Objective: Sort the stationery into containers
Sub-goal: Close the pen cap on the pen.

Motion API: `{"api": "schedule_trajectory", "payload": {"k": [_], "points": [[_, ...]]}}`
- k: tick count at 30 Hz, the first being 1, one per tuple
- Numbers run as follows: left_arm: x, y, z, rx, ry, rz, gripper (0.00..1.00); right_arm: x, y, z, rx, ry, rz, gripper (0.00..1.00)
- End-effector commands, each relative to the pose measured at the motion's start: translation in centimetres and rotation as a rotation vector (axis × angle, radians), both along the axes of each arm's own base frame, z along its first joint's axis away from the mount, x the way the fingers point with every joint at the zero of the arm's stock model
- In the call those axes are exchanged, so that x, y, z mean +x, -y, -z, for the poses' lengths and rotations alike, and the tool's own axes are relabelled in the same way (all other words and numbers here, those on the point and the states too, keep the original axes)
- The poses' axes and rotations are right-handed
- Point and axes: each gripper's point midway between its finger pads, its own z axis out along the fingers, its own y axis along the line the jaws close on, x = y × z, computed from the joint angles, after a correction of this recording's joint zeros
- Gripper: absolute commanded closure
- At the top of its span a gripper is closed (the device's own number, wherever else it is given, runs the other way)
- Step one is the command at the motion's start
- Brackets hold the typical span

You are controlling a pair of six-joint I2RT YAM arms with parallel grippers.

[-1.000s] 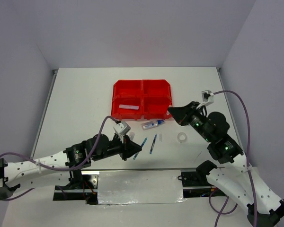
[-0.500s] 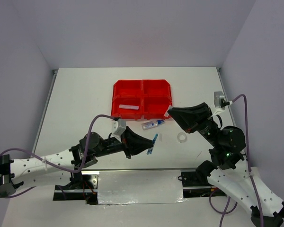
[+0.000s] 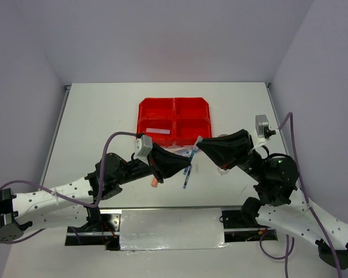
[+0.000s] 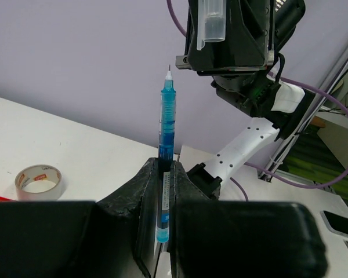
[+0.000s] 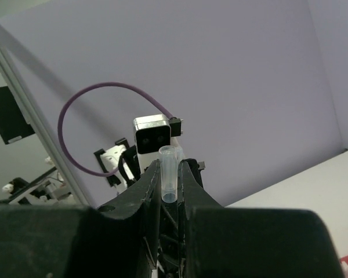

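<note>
My left fingers [image 4: 133, 197] half hide the lower end of the blue pen [image 4: 166, 127]; my right ones do likewise to the foot of the clear cap [image 5: 169, 171]. From above, my right gripper [image 3: 200, 142] covers most of the tape roll [image 4: 39, 181], and an orange thing [image 3: 154, 183] by my left arm [image 3: 75, 191] is too small to name

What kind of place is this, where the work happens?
Probably a robotics lab test cell. A left arm and a right arm are bolted at the near edge of a white table, plain pale walls close it in, and a purple cable hangs loose.
</note>
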Motion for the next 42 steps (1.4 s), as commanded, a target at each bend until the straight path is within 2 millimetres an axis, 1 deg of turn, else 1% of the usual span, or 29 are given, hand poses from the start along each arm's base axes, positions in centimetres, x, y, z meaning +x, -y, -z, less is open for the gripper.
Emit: {"api": "schedule_trajectory", "payload": {"k": [1, 10, 14, 18, 23, 27, 31, 42], "points": [[-0.4, -0.8, -2.9, -0.086, 0.071, 0.007, 1.00, 0.2, 0.4, -0.4, -0.006, 0.041, 0.049, 1.00], [-1.3, -0.6, -2.3, -0.077, 0.068, 0.063, 1.00, 1.2, 0.1, 0.4, -0.039, 0.033, 0.092, 1.00], [-1.5, -0.7, -2.0, -0.077, 0.062, 0.072, 1.00, 1.2, 0.2, 0.6, -0.039, 0.034, 0.097, 1.00], [-1.0, -1.1, -1.5, -0.071, 0.048, 0.038, 1.00, 1.1, 0.0, 0.7, -0.051, 0.032, 0.087, 1.00], [-0.9, -1.5, -1.8, -0.075, 0.050, 0.023, 1.00, 1.3, -0.1, 1.1, -0.070, 0.030, 0.095, 1.00], [-0.8, -1.5, -2.0, -0.074, 0.054, 0.017, 1.00, 0.9, -0.5, 1.1, -0.081, 0.046, 0.067, 1.00], [-0.7, -1.6, -2.3, -0.084, 0.052, 0.007, 1.00, 0.8, -0.8, 1.6, -0.098, 0.046, 0.051, 1.00], [-0.1, -1.9, -2.1, -0.088, 0.039, -0.019, 1.00, 0.9, -0.8, 2.6, -0.116, 0.035, 0.058, 1.00]]}}
